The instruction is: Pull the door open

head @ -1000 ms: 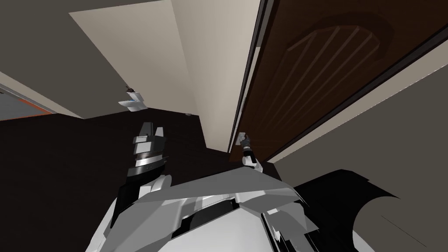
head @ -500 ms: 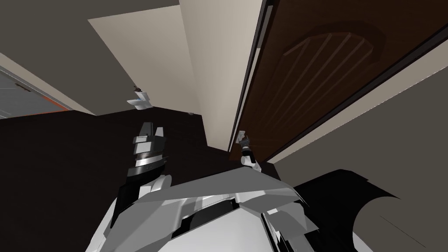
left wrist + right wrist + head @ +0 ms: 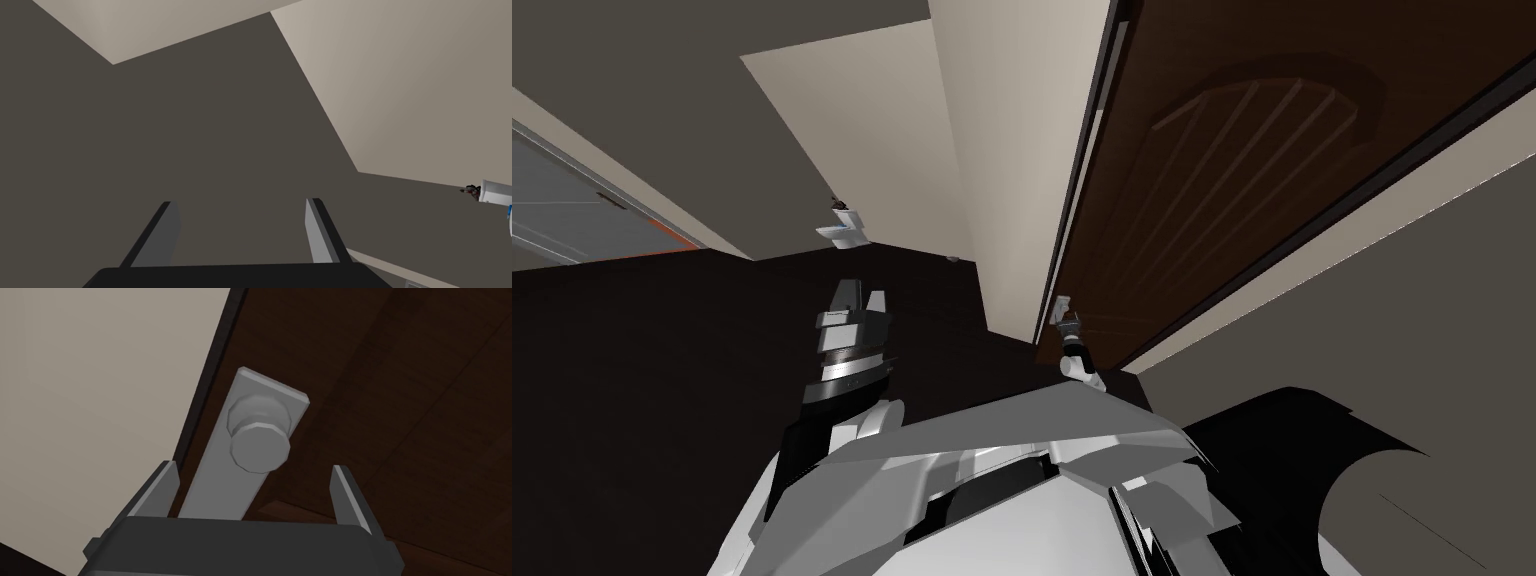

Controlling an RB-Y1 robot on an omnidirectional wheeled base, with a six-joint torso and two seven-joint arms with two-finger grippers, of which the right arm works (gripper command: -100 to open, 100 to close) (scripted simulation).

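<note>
Slippage is the chief risk from here. The right hand point(image 3: 252, 465) is held wide and empty. Its fingers stand clear on either side of the grey knob point(image 3: 260, 449), which is seen just ahead of the fingertips and roughly midway between them. The knob is carried on a long grey backplate point(image 3: 220, 488) at the edge of the dark brown door point(image 3: 400, 413). The dark frame strip point(image 3: 210, 373) and a pale wall point(image 3: 100, 378) lie just beyond the finger on that side.

If the hand is shut from this position, only the rounded front of the knob is likely to be caught. The thin blades could then be drawn off it as soon as a pull is applied. If the hand is driven too far forward, the fingertips could be jammed against the backplate. The finger beside the door's edge could also be caught on the frame strip.

Whether the door is latched cannot be told. If it is, a straight pull would be resisted and the grip could be lost.

The left hand point(image 3: 241, 201) is also spread wide and empty. It is held well apart from the right hand, away from the door, and is not judged likely to interfere.
</note>
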